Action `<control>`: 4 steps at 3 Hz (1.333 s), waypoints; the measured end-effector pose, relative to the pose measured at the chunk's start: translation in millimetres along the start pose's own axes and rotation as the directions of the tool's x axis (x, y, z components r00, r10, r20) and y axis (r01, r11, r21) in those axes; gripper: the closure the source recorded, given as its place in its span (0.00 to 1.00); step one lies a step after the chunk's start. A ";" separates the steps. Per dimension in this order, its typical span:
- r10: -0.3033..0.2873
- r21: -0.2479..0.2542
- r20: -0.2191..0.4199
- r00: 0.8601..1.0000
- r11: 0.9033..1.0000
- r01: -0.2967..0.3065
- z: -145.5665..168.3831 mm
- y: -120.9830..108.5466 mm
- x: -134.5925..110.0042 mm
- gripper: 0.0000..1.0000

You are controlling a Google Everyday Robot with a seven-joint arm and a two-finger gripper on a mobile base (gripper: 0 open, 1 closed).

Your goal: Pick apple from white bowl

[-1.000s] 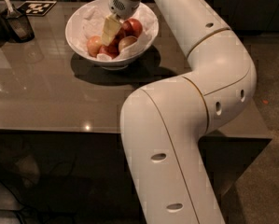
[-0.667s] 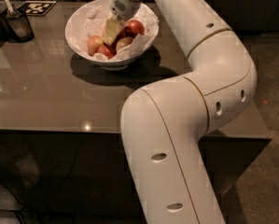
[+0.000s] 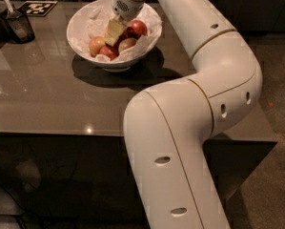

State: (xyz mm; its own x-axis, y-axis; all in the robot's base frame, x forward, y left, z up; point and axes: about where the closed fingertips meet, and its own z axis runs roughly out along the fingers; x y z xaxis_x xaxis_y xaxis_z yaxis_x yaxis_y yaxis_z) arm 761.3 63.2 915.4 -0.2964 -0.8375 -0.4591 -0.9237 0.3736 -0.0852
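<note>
Well in front of the white bowl (image 3: 80, 20), find the arm's (image 3: 180, 128) thick elbow over the table's (image 3: 46, 94) near edge. Inside the bowl, on crumpled paper (image 3: 96, 25), count several apples (image 3: 97, 45), with the gripper (image 3: 114, 31) down among them near the centre (closed on one or not: cannot tell). Judge the risk as a glancing contact rolling an apple aside, or snagged paper dragging the bowl. Note bare tabletop left of and in front of the bowl. Beyond it to the left, keep clear of a dark container (image 3: 20, 25). Straight up looks freest.
</note>
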 end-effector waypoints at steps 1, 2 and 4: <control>-0.027 0.008 0.015 1.000 1.000 0.026 -5.2 3.4 -10.4 1.00; -0.093 0.025 0.038 0.995 0.995 0.092 -24.6 16.1 -34.3 1.00; -0.166 0.084 0.090 0.982 0.984 0.158 -62.9 27.7 -66.2 1.00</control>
State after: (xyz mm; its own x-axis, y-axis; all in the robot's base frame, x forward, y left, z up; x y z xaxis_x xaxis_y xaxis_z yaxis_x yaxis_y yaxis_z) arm 740.0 103.9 999.0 -0.1162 -0.8486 -0.5161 -0.9353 0.2683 -0.2306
